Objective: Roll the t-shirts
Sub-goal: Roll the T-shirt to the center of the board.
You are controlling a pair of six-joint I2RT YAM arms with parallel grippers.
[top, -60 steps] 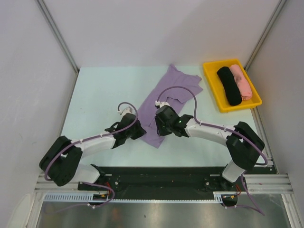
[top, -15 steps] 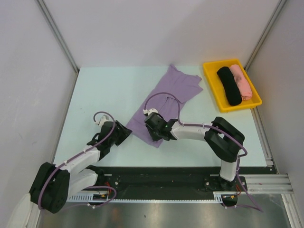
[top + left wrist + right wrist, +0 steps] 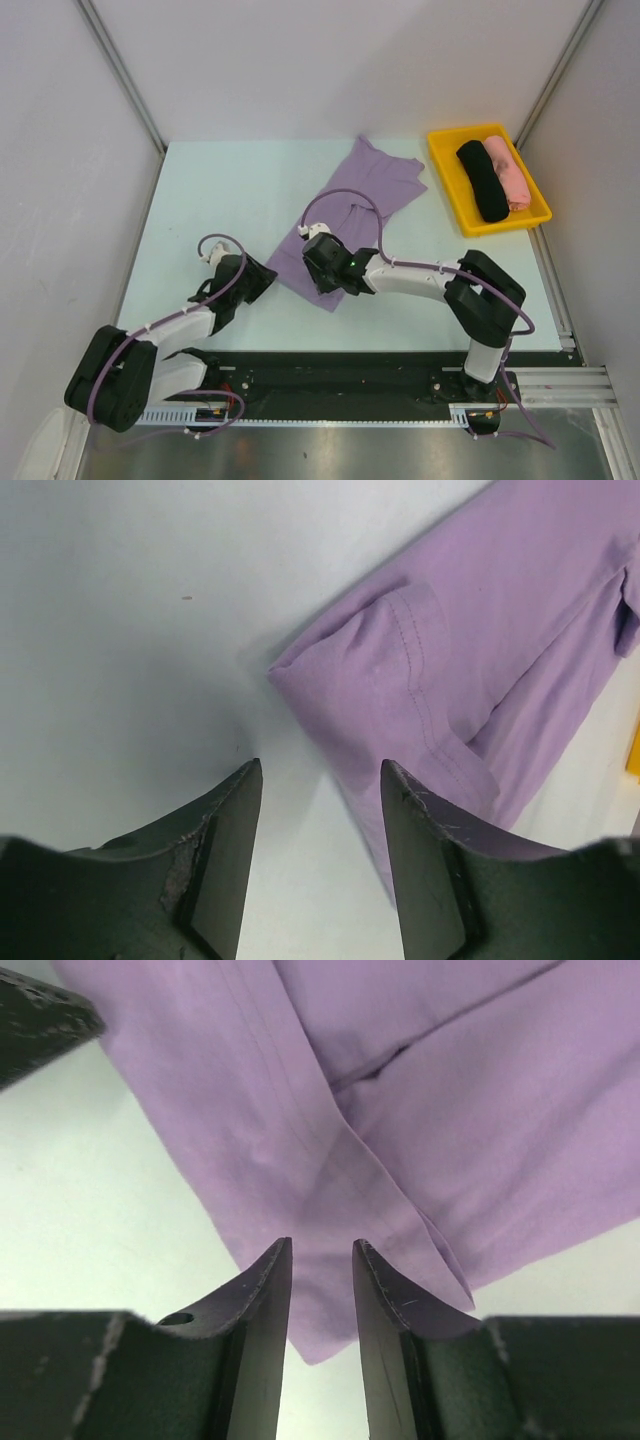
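The lavender t-shirt (image 3: 365,190) lies folded into a long strip, running diagonally from the table's back middle to its near middle. My right gripper (image 3: 328,278) hangs low over the strip's near end. In the right wrist view its fingers (image 3: 321,1245) stand a narrow gap apart, with cloth (image 3: 430,1110) showing under and beyond them and nothing pinched. My left gripper (image 3: 266,281) sits just left of the shirt's near-left corner (image 3: 290,670). Its jaws (image 3: 320,770) are open over bare table, with the hem (image 3: 480,660) ahead and to the right.
A yellow tray (image 3: 448,183) at the back right holds a black cloth bundle (image 3: 483,180) and a pink cloth bundle (image 3: 510,172). White walls close in the table on the left, back and right. The left gripper's finger (image 3: 30,1020) shows in the right wrist view.
The left arm has drawn back to the left, off the shirt. The right gripper has shifted left, toward the shirt's near-left corner. Over the last half second, hardly anything moved.
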